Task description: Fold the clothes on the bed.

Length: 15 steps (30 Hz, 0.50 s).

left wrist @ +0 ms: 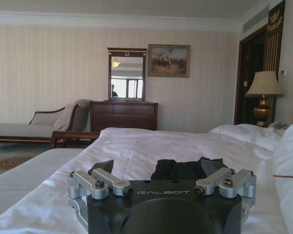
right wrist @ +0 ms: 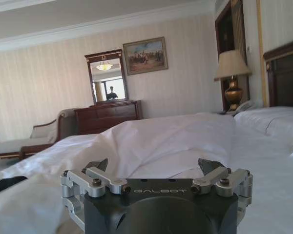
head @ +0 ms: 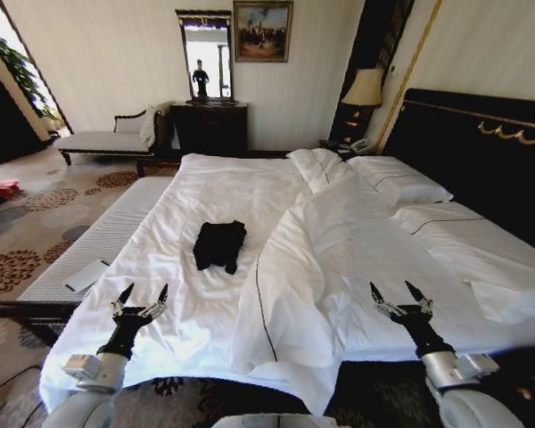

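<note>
Clearly, the folding has not begun. The black T-shirt (head: pixel 219 244) lies in a crumpled heap on the white bed (head: pixel 196 192), on the flat part of the sheet, nearer to the foot edge than to the pillows (head: pixel 401 181), and no gripper touches it. The left gripper (head: pixel 141 298) hangs over the foot edge of the bed with its fingers spread wide and nothing between them; in the left wrist view the T-shirt (left wrist: pixel 185 169) sits straight ahead of it, but well apart. The right gripper (head: pixel 398 294) is also spread open and empty, over the foot edge on the other side, above the duvet.

I judge that the step in hand is the approach. The next move calls for reaching the heap and spreading it flat, because a crumpled shirt cannot be folded well. The fabric looks soft, so the fingers must pinch an edge of the shirt and not the sheet under it.

The turned-back duvet (head: pixel 339 259) makes a high ridge between the right gripper and the T-shirt, so this arm may drag it along. Beside the bed stands a striped bench (head: pixel 107 236), and at the far wall a dark dresser (head: pixel 209 127) with a mirror; they are not in the way.
</note>
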Tool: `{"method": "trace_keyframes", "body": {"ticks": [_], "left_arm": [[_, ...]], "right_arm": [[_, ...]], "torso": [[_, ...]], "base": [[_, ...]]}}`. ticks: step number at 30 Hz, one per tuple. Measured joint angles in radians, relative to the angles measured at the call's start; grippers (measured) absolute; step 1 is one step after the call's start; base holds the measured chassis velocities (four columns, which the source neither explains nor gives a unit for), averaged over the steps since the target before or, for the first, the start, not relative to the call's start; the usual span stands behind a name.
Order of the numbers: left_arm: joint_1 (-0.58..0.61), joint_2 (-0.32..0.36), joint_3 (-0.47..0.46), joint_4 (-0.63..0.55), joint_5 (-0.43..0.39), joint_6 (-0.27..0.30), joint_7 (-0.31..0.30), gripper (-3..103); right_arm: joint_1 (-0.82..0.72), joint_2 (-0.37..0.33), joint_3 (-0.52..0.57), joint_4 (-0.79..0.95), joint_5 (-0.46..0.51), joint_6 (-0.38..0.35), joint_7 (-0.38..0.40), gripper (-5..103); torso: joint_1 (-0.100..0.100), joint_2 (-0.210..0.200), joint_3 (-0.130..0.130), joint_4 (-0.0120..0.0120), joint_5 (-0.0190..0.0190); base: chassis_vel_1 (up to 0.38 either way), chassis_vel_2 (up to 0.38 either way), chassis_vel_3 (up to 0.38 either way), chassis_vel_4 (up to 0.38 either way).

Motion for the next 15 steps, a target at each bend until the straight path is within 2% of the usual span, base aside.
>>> {"method": "trace_keyframes", "body": {"ticks": [2, 3, 5, 10, 13, 15], "left_arm": [[0.000, 0.000, 0.000, 0.001, 0.000, 0.000, 0.000, 100], [0.000, -0.001, 0.000, 0.003, -0.001, -0.002, 0.000, 100], [0.001, -0.001, -0.003, 0.005, -0.002, -0.003, 0.000, 100], [0.004, -0.002, -0.007, 0.005, -0.004, -0.005, 0.000, 100], [0.006, -0.002, -0.011, 0.005, -0.009, -0.006, 0.000, 100], [0.006, -0.002, -0.011, 0.007, -0.009, -0.007, 0.000, 100]], "right_arm": [[-0.006, -0.002, -0.001, 0.015, 0.024, -0.017, -0.001, 100], [-0.022, -0.009, -0.004, 0.053, 0.074, -0.053, -0.008, 100], [-0.035, -0.025, -0.019, 0.098, 0.111, -0.095, -0.012, 100], [-0.037, -0.057, -0.041, 0.122, 0.146, -0.140, 0.007, 100], [-0.036, -0.124, -0.072, 0.127, 0.158, -0.195, 0.046, 100], [-0.035, -0.139, -0.078, 0.127, 0.159, -0.204, 0.054, 100]], "torso": [[0.000, 0.000, 0.000, 0.0000, -0.0001], [0.000, 0.000, 0.000, -0.0002, -0.0005], [0.000, 0.000, 0.000, -0.0001, -0.0009], [0.000, 0.000, 0.000, 0.0001, -0.0007], [0.000, 0.000, 0.000, -0.0001, -0.0002], [0.000, 0.000, 0.000, 0.0000, -0.0002]], "base": [[0.000, 0.000, 0.000, 0.000], [0.000, 0.000, 0.000, 0.000], [0.000, 0.000, 0.000, 0.000], [0.000, 0.000, 0.000, 0.000], [0.000, 0.000, 0.000, 0.000], [0.000, 0.000, 0.000, 0.000]]}}
